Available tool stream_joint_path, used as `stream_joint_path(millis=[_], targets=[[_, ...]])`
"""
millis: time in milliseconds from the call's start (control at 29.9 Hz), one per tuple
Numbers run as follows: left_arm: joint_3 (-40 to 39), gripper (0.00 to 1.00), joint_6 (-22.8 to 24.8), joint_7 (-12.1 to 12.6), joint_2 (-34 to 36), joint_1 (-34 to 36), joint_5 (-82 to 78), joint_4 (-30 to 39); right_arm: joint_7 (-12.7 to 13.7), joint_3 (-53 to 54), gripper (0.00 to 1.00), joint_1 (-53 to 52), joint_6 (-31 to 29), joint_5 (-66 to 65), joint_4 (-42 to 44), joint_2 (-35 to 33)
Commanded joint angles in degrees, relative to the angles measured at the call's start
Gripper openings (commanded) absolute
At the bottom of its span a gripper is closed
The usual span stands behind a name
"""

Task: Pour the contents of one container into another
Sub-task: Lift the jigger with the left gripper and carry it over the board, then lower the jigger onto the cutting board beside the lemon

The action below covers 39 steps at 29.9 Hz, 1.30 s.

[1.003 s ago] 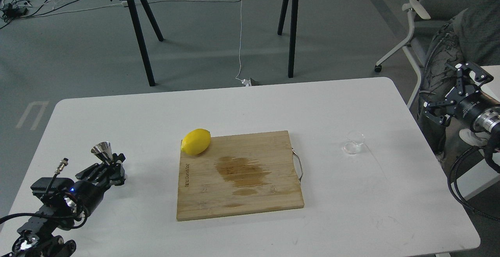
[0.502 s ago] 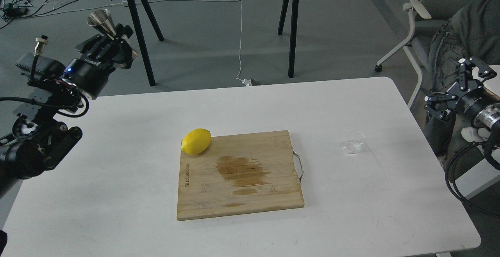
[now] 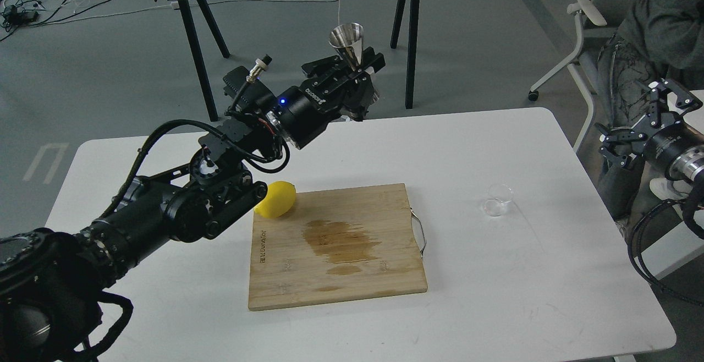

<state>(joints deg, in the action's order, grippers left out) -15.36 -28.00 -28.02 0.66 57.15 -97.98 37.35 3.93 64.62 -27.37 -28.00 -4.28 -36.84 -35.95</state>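
Observation:
My left gripper (image 3: pixel 356 70) is raised high above the back of the white table (image 3: pixel 495 285), shut on the shiny steel jigger (image 3: pixel 347 43), which stands upright with its upper cone above the fingers. The small clear cup (image 3: pixel 498 200) rests on the table at the right, beyond the cutting board's metal handle. My right gripper (image 3: pixel 641 120) hovers open past the table's right edge, well above and to the right of the cup, with nothing between its fingers.
A bamboo cutting board (image 3: pixel 336 243) with a wet stain lies mid-table. A yellow lemon (image 3: pixel 276 199) sits at its back left corner, partly behind my left arm. A seated person (image 3: pixel 654 32) and a chair are at the far right.
My left arm has lifted the jigger from the table's front left and swung it up and to the right, over the table's back middle. The right gripper has barely shifted.

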Motion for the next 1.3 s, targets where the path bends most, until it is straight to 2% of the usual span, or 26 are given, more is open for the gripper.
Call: stream_joint_path(millis=[0,234,569,1271], targets=[[1.6,0.08,0.0,0.0,-0.7,-1.0,-1.9,-0.6,0.0,0.0,1.0,0.1,0.0,0.0,0.1,0.0],[2.0,0.08,0.0,0.0,-0.7,-8.0,-9.8,-5.5,0.0,0.0,1.0,0.1,0.0,0.0,0.1,-0.1],[2.4,0.08,0.0,0.0,-0.7,-17.5,-16.5,-5.9,0.0,-0.2,1.0,0.1,0.0,0.0,0.0,0.1],[2.3,0.14,0.0,0.0,-0.7,-18.3,-16.5,-8.3,0.0,-0.3,1.0,0.4,0.0,-0.1,0.0,0.2]])
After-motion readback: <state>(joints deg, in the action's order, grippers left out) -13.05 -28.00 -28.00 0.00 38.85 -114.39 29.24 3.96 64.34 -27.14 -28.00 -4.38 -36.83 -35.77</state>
